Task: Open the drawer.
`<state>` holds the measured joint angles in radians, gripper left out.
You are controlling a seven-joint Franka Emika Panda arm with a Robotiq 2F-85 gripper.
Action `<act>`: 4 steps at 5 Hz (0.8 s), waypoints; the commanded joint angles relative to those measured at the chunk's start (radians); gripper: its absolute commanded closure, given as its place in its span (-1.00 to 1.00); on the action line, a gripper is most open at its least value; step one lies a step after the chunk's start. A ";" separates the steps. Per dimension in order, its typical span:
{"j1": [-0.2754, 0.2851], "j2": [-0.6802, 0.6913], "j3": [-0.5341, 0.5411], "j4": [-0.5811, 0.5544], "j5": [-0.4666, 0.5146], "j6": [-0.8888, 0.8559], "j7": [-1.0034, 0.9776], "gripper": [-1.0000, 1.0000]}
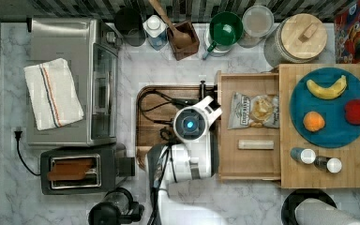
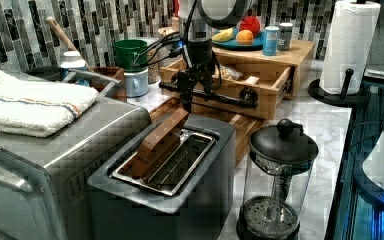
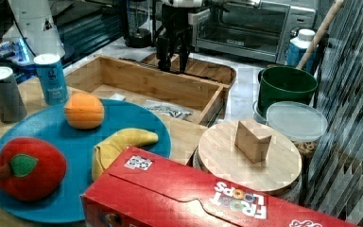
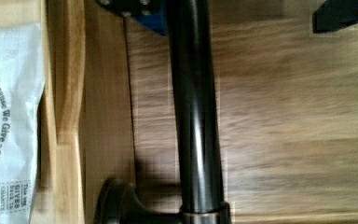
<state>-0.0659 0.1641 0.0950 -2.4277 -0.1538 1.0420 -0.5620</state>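
The light wooden drawer (image 1: 248, 161) stands pulled out from under the wooden stand, toward the top view's left. A chips bag (image 1: 253, 111) and a small wooden block (image 1: 256, 144) lie inside it. Its long black bar handle (image 2: 227, 99) runs across the front on two black posts. My gripper (image 2: 187, 95) hangs straight down over that handle, above the brown tray. In the wrist view the handle (image 4: 193, 107) passes between my fingers (image 4: 142, 14), which stand open: one is close beside the bar, the other well apart from it. My wrist (image 1: 190, 124) hides most of the handle in the top view.
The darker brown tray (image 1: 152, 117) lies under the handle. A toaster (image 1: 79, 173) and a toaster oven (image 1: 70, 79) stand on the top view's left. A French press (image 2: 277, 180) is near the front. Cups and jars line the back. A blue plate (image 1: 333, 126) of fruit tops the stand.
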 commanded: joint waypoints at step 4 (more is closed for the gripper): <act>0.095 -0.056 0.087 -0.031 -0.083 0.118 0.166 -1.00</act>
<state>-0.0445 0.1115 0.1085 -2.4785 -0.2339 1.0781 -0.4468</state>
